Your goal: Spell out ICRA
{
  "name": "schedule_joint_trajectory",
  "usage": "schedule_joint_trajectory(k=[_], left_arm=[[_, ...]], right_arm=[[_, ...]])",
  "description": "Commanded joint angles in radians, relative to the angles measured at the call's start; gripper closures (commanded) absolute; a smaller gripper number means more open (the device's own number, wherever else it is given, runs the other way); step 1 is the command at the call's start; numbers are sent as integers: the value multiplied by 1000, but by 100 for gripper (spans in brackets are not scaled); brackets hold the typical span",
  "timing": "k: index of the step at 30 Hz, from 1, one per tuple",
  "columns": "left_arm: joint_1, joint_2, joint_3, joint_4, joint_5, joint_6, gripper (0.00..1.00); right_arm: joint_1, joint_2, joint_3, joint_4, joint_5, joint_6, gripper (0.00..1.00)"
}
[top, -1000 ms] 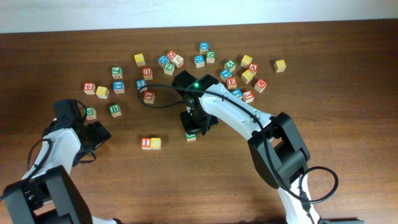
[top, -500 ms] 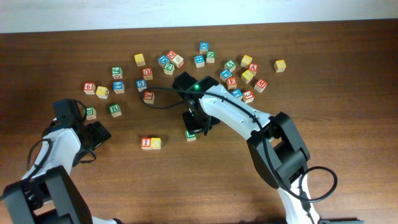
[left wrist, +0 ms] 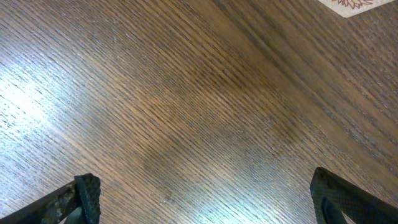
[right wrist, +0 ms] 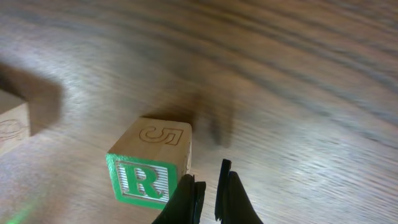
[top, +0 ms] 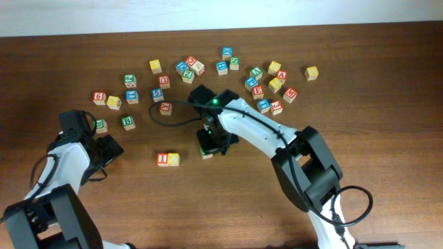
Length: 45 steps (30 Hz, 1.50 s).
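Observation:
On the table a red "I" cube [top: 163,159] and a yellow cube [top: 173,159] sit touching, side by side. Just right of them rests the green "R" cube [top: 205,154] [right wrist: 149,171], mostly under my right gripper [top: 212,142] [right wrist: 208,194]. That gripper is shut with nothing between its fingers, and its left finger [right wrist: 189,199] rests against the cube's right side. Far to the left, my left gripper [top: 107,149] [left wrist: 208,199] hangs open over bare wood. Among the scattered cubes the letters are too small to pick out the "A".
Many loose alphabet cubes are scattered along the back, from the left group [top: 114,102] to the right cluster [top: 273,86]. Another wooden cube [right wrist: 12,127] shows at the left edge of the right wrist view. A pale cube corner [left wrist: 354,5] sits far ahead of the left gripper.
My shut right gripper has moved left and slightly toward the front, and the "R" cube has slid left with it, closer to the "I" and yellow pair. The left arm has stayed still.

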Motion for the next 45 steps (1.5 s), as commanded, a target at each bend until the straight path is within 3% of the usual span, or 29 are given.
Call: schedule_joint_trajectory(k=[1,9,45], left_arm=[[5,-10,-6,-1,-8,-3,1],[5,-10,-6,-1,-7,-3,1],[5,-10,-6,-1,-8,-3,1]], right_arm=[[39,7,-5,13,-14,5,95],[51,7,-5,14,-14,76,95],[70,7,-5,39,-14,75,95]])
